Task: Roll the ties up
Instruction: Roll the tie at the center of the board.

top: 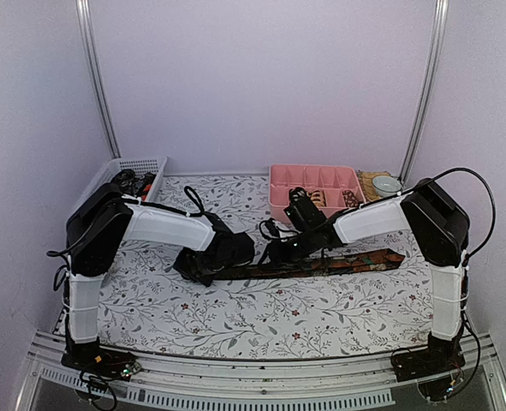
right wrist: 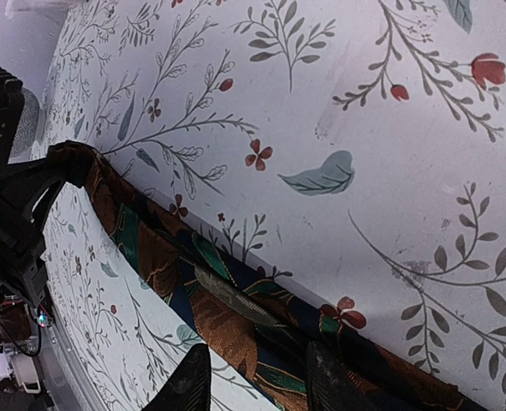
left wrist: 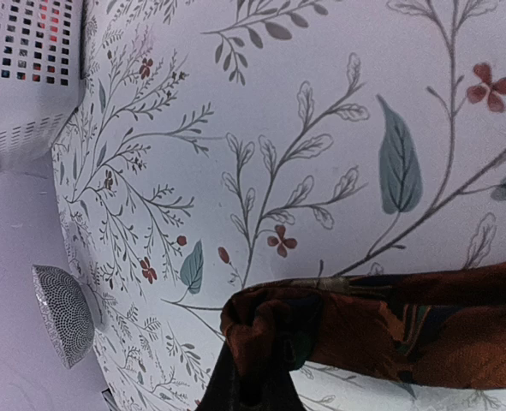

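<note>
Black and closed right down, our left pincer point(top: 203, 270) has the left end of the tie point(top: 355, 261) bunched between its jaws, the brown and orange fabric folded over on itself at the grip. Our right pincer point(right wrist: 257, 351) stands about half open low over the middle of the tie. One finger is over the fabric and the other is just off its near edge. It has hold of nothing that we can see, and we cannot tell whether it presses down. From the grip the tie runs flat to the right across the flowered table point(top: 235, 317), and its far end lies well right of both pincers. The pink tray point(top: 278, 184) sits beyond it at the far side and the white basket point(top: 137, 164) at the far left. We judge the roll barely begun. The bunched start could set a crooked core, so the coil would come out lopsided. If our right pincer does not pin the fabric, turning the left may drag the whole length along instead of winding it. The smooth weave could also slip out of so small a pinch and let the fold fall open.
</note>
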Action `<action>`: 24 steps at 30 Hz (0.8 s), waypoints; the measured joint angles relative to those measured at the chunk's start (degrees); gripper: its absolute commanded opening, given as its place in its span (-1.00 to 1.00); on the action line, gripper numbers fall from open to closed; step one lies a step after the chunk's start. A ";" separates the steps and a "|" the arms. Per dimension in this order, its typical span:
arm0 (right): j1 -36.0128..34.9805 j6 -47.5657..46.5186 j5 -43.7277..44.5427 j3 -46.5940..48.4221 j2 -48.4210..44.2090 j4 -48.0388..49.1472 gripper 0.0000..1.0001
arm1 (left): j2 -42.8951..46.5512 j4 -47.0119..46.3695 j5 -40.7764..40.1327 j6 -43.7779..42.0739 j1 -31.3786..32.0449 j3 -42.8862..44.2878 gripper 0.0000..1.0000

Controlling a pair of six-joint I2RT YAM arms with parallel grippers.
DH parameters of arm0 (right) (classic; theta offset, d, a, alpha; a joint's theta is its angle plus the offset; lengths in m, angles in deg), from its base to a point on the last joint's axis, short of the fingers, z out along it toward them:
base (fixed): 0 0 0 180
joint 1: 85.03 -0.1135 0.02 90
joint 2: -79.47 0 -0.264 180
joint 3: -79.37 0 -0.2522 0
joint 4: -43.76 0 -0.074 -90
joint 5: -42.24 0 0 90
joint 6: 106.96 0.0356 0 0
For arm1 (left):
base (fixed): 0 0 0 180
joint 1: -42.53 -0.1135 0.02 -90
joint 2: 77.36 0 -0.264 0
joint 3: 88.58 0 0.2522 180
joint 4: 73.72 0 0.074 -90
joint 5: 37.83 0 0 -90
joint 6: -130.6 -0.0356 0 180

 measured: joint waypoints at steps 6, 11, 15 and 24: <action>0.00 0.20 0.02 -0.02 0.00 0.02 -0.25 | -1.33 1.36 -0.79 0.94 0.90 1.18 -1.00; 0.00 0.20 0.00 -0.02 0.00 0.02 -0.25 | -2.05 2.71 -1.44 2.40 1.66 3.39 -1.00; 0.00 0.20 0.00 -0.02 0.00 0.02 -0.25 | -2.58 3.37 -1.66 3.41 2.21 4.66 -1.00; 0.00 0.20 0.00 -0.02 0.00 0.02 -0.25 | -5.81 5.51 -3.10 4.96 3.69 6.58 -1.00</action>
